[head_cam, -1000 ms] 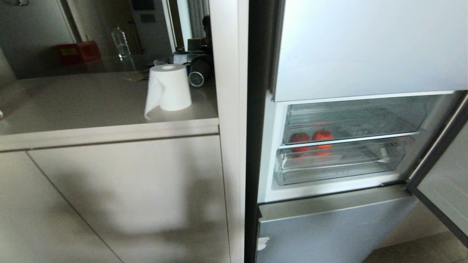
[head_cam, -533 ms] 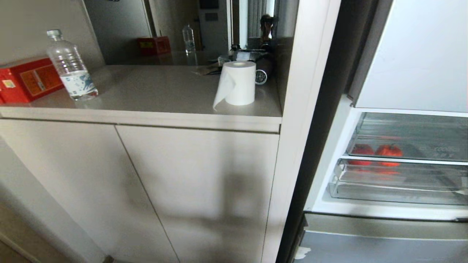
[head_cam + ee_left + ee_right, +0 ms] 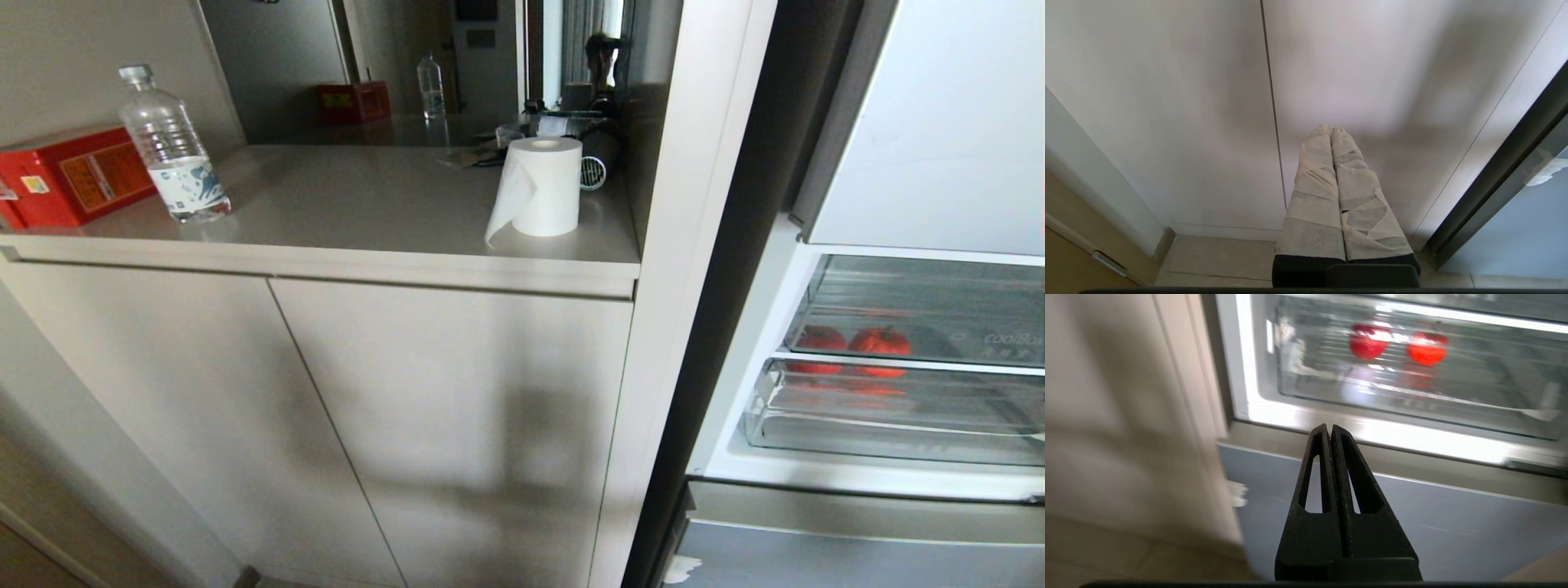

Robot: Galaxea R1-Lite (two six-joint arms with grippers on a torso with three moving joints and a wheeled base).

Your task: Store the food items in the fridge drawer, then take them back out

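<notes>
Right gripper point(image 3: 1331, 430) closed, empty, near fridge front; best opened, then aimed squarely at drawer point(image 3: 1412, 381) lip below fruit point(image 3: 1368, 342).

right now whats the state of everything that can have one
fridge drawer: pushed in
two red fruits: inside the fridge, behind clear plastic
water bottle: upright, capped
paper roll: on end, loose sheet hanging
cabinet doors: closed
left gripper: shut, empty
right gripper: shut, empty
</notes>
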